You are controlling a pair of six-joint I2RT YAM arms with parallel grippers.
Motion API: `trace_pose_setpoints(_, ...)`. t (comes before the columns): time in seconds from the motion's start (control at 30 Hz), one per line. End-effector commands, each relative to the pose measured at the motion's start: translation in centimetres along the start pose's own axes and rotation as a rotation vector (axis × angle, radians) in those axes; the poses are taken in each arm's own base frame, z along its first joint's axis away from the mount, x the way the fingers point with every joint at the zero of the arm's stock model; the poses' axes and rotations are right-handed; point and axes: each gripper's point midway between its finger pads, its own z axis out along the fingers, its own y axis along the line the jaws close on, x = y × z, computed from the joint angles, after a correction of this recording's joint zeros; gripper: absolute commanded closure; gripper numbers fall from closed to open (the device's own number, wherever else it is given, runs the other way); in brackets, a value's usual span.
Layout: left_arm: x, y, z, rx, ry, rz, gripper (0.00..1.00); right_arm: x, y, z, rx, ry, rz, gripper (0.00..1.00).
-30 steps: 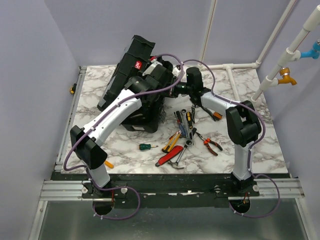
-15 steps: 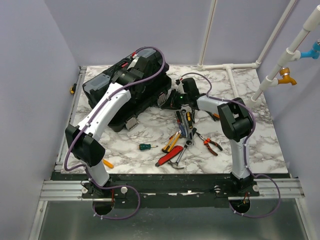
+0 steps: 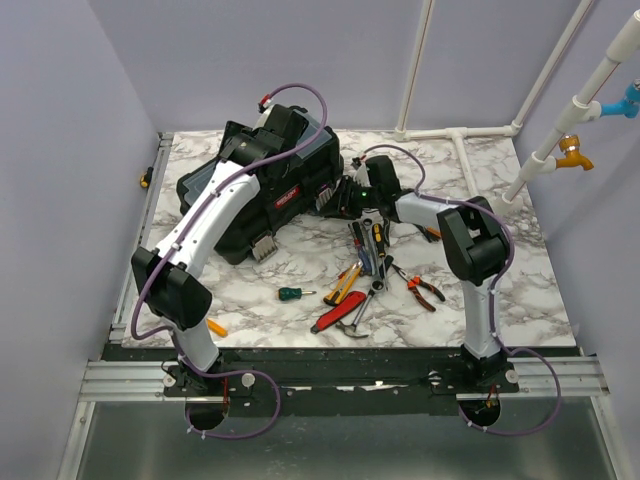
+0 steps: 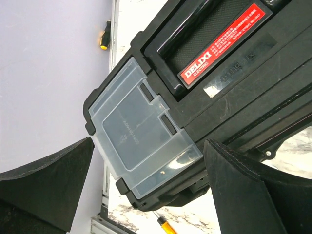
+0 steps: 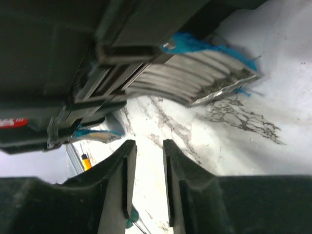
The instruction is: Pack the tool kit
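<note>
- A yellow-and-black screwdriver (image 3: 145,180) lies off the marble, on the rail at the far-left edge of the surface (image 3: 500,200).
- The left claw (image 4: 148,156) hangs above the toolbox's lid with its fingers spread wide and nothing between them.
- Below it in the left wrist view are a clear lid compartment (image 4: 141,146) and a red label (image 4: 222,41).
- The toolbox (image 3: 300,185) lies at the back left of the surface, lid up, turned at an angle to the edges. The left arm reaches over it.
- An orange-handled tool (image 3: 217,328) lies at the near edge, just beside the left arm's base.
- The right claw (image 5: 147,143) sits low at the toolbox's right end, its fingers only slightly parted and pinching nothing. A grey latch with teal trim (image 5: 204,73) stands out from the box just ahead of it.
- A small green-handled screwdriver (image 3: 290,293) lies alone in front of the toolbox.
- Right of it the loose tools are scattered together: a red-handled tool (image 3: 337,312), a yellow-and-orange one (image 3: 345,283), dark screwdrivers (image 3: 365,245) and orange-handled pliers (image 3: 425,288).
</note>
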Motion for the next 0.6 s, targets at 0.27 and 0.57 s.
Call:
trace_pose_setpoints(0.27,-3.3,2.9,-1.6,0.406,-0.128,-0.355,0.02,-1.7,5.4,-3.8,-0.147,-0.155,-0.004,0.26)
trace_pose_setpoints(0.57,-5.2,7.5,4.0,0.581,-0.08,-0.641,0.02,-1.0,7.7,-4.8,-0.248,-0.212,0.031,0.03)
